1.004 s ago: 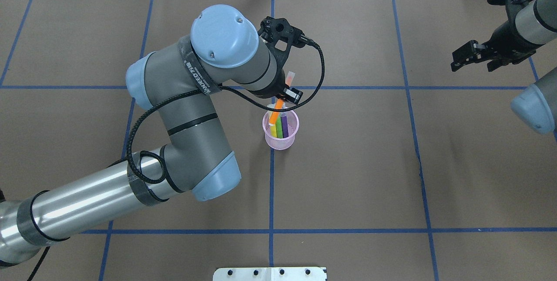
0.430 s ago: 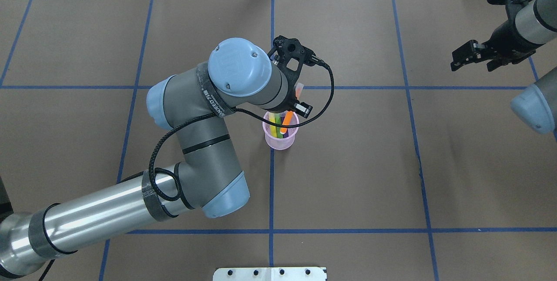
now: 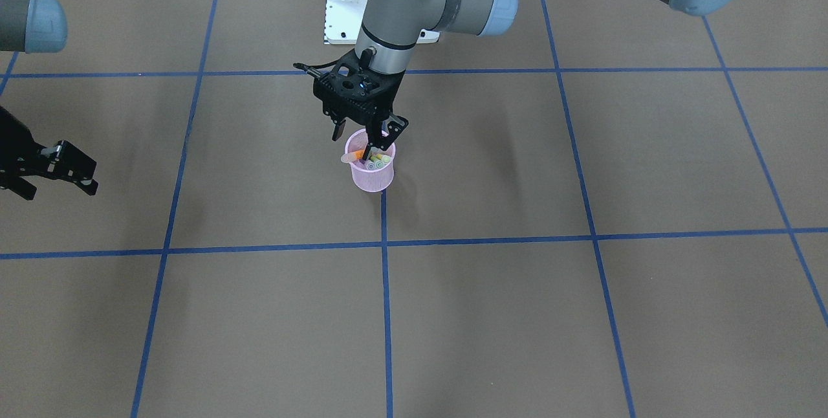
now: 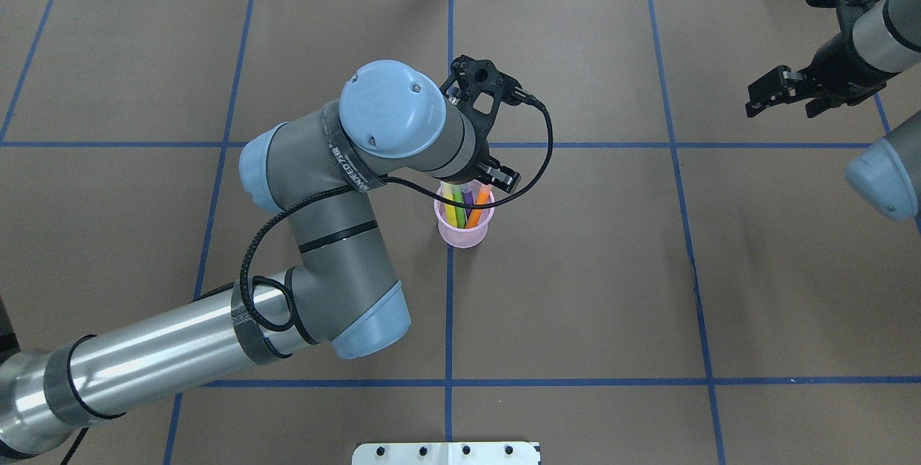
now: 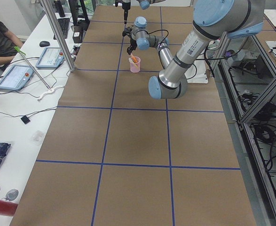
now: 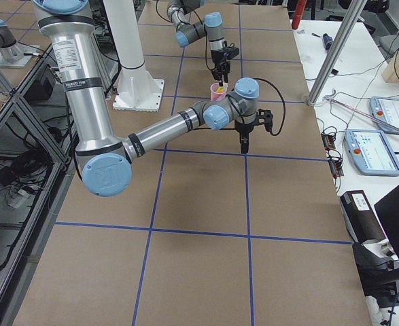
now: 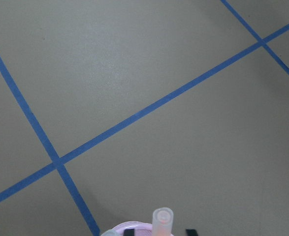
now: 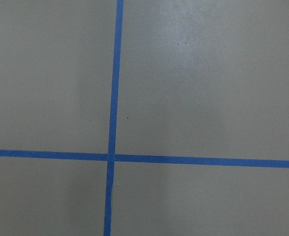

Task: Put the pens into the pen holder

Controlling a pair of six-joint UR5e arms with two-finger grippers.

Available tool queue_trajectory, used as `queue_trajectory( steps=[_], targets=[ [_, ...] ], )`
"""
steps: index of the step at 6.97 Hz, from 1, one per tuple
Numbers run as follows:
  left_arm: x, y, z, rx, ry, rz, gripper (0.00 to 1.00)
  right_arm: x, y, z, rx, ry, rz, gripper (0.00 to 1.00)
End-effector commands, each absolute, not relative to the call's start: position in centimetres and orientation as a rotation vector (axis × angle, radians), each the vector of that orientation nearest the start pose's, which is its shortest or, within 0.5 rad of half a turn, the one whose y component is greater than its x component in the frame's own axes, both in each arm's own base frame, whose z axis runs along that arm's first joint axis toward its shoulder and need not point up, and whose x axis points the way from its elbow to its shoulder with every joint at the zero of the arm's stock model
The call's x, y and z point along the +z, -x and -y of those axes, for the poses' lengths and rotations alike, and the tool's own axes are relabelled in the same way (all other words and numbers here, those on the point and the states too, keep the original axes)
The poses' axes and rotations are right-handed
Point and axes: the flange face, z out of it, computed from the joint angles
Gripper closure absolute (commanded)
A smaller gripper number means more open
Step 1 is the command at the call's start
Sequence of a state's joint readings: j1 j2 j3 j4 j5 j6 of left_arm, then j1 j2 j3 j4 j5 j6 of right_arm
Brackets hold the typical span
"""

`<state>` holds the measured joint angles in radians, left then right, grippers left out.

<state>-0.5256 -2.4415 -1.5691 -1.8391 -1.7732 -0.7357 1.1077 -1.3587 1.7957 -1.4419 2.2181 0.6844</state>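
The pink mesh pen holder (image 4: 464,232) stands at the table's middle; it also shows in the front view (image 3: 372,178). The green pen (image 4: 451,210), the purple pen (image 4: 466,201) and the orange pen (image 4: 479,207) all stand inside it. The orange pen's pale cap (image 3: 350,157) leans over the rim. My left gripper (image 3: 363,136) hovers just above the holder, open. In the left wrist view the orange cap (image 7: 162,219) rises free between the spread fingertips. My right gripper (image 4: 783,96) is open and empty, far off at the table's right.
Blue tape lines (image 4: 449,307) divide the brown table into squares. The white robot base plate (image 3: 343,10) sits behind the holder in the front view. My left arm's elbow (image 4: 360,314) overhangs the table left of the holder.
My left gripper carried the slanted orange pen right and down over the holder. The pen now stands inside it, and the fingers have opened off it. The right arm has not moved.
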Motion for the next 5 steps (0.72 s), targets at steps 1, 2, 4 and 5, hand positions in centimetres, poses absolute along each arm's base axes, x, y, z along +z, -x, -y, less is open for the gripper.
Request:
queue_trajectory(
  steps=[1,2,4,5],
  targets=[
    [12.8,-48.2,50.4,0.325,-0.57,-0.979,0.01,44.9,17.0,55.6,0.022,-0.118,0.798,0.01],
    [17.6,-40.0,55.2,0.322,-0.492,-0.999,0.01,47.3,14.7,56.9,-0.009,-0.128,0.77,0.01],
    [30.6,-26.3,58.2,0.331,-0.453,-0.906,0.01,53.4,8.5,58.1,-0.02,-0.157,0.784,0.01],
    [36.9,-21.4,59.1,0.287,-0.416,-0.836,0.01,56.7,4.6,57.7,-0.063,-0.176,0.786,0.01]
  ],
)
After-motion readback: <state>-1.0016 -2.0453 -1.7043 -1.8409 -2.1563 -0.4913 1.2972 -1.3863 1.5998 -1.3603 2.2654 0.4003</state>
